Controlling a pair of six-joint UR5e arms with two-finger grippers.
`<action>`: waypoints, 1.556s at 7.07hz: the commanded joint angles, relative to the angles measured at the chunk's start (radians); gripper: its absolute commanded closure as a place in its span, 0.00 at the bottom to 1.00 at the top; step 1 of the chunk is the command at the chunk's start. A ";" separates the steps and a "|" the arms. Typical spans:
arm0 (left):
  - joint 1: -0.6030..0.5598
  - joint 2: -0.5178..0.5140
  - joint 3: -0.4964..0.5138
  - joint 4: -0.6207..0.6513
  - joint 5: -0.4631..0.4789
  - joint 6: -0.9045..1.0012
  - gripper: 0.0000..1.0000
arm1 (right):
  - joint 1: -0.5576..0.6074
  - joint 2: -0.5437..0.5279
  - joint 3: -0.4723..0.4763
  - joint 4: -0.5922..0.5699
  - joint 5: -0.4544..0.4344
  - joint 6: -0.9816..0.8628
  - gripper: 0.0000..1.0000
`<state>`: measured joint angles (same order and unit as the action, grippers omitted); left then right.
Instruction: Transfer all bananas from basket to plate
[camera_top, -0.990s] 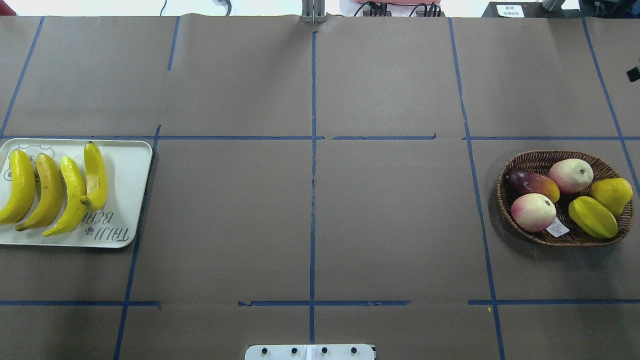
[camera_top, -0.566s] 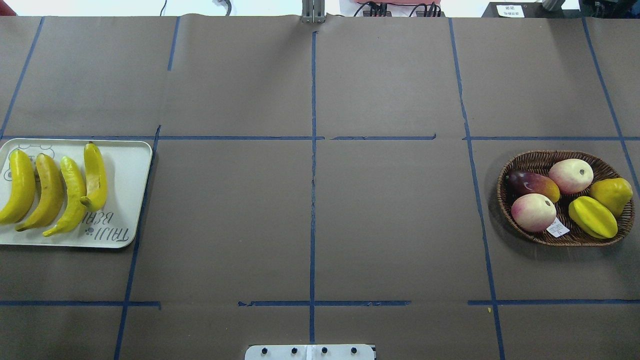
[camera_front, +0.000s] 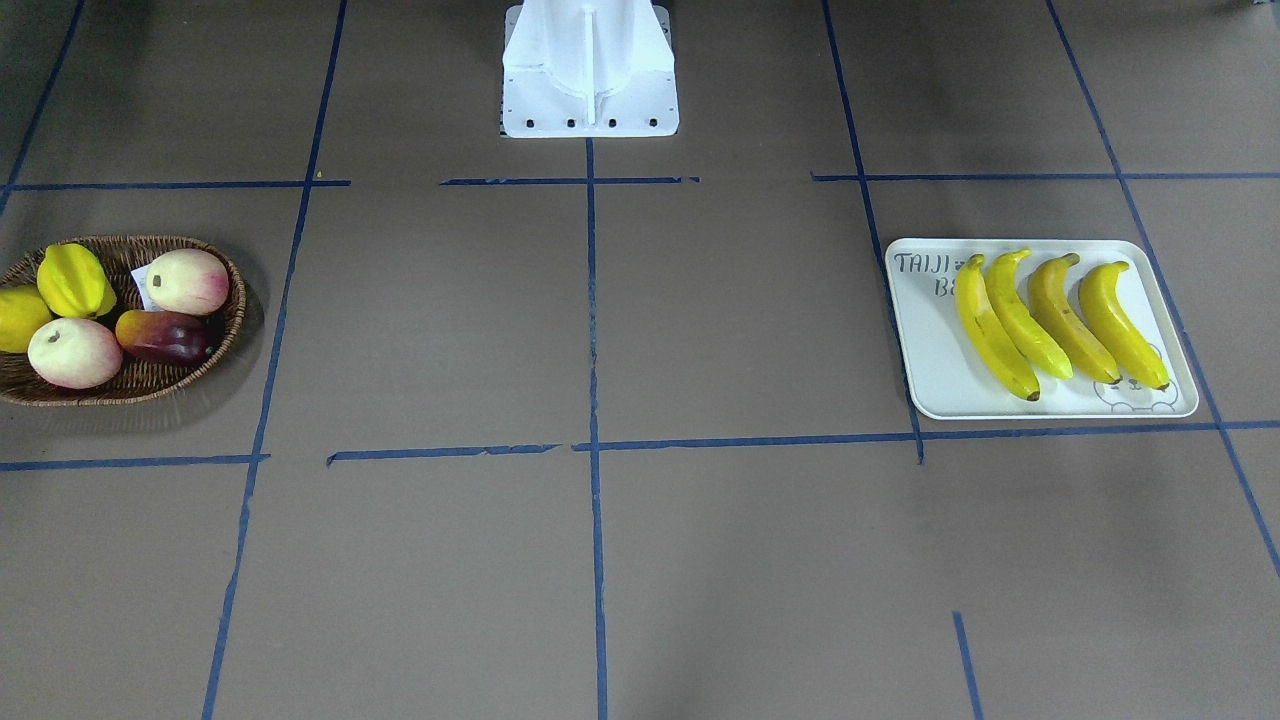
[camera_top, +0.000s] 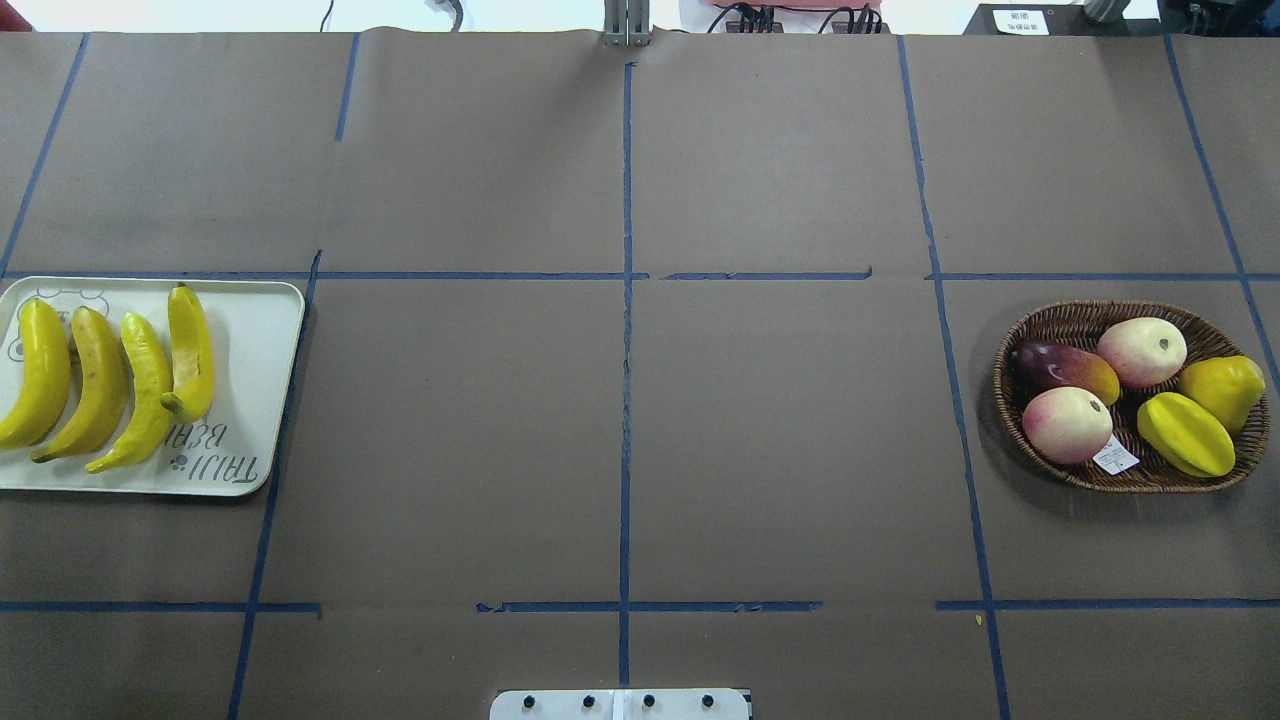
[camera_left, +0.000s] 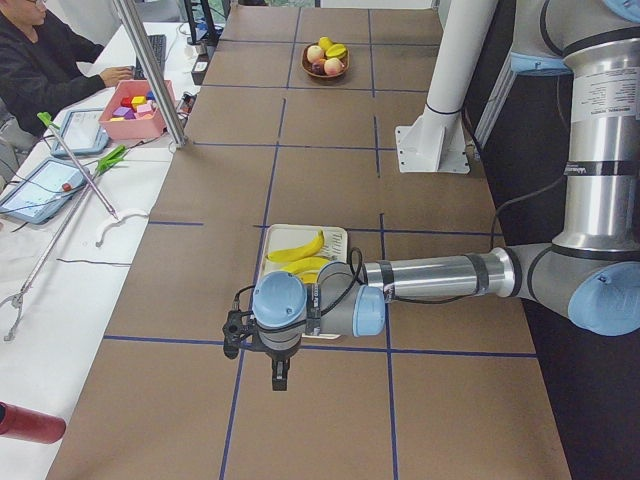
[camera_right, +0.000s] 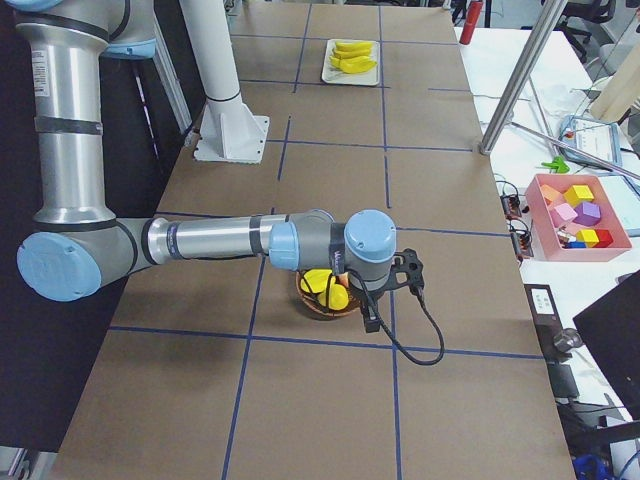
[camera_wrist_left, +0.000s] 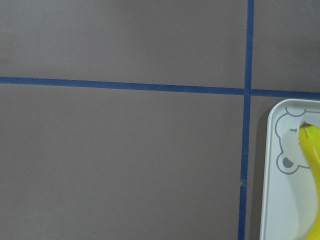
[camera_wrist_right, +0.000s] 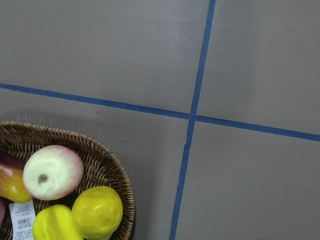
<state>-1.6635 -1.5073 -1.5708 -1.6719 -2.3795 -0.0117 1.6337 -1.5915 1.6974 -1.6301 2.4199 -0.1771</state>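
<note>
Several yellow bananas (camera_top: 110, 385) lie side by side on the white plate (camera_top: 255, 400) at the table's left end; the front-facing view shows the bananas (camera_front: 1060, 315) and the plate (camera_front: 925, 370) on its right. The wicker basket (camera_top: 1080, 322) at the right end holds other fruit and no bananas. My left gripper (camera_left: 280, 375) hangs just outside the plate's end, seen only from the side; I cannot tell its state. My right gripper (camera_right: 370, 320) hangs at the basket's (camera_right: 320, 305) outer side; I cannot tell its state either. The wrist views show the plate's corner (camera_wrist_left: 280, 150) and the basket's rim (camera_wrist_right: 107, 160).
The basket holds two peaches (camera_top: 1067, 424), a mango (camera_top: 1065, 368), a starfruit (camera_top: 1188, 434) and a yellow fruit (camera_top: 1222, 388). The white robot base (camera_front: 590, 70) stands at mid-table. A person (camera_left: 45, 70) sits at a side table with a pink box (camera_left: 135, 105) of blocks.
A small dark shape at the overhead view's far right edge has gone out of sight. Bananas, plate and basket have not moved.
</note>
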 joint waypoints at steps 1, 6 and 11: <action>0.027 0.004 -0.058 0.072 0.002 -0.007 0.00 | 0.000 0.010 -0.030 0.006 0.013 0.004 0.00; 0.028 0.032 -0.054 0.063 0.000 -0.001 0.00 | 0.000 -0.037 -0.038 0.009 0.071 0.125 0.00; 0.028 0.022 -0.064 0.069 0.000 -0.002 0.00 | 0.002 -0.074 0.001 0.009 0.011 0.122 0.00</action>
<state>-1.6363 -1.4823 -1.6343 -1.6045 -2.3781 -0.0138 1.6352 -1.6654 1.6960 -1.6223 2.4326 -0.0541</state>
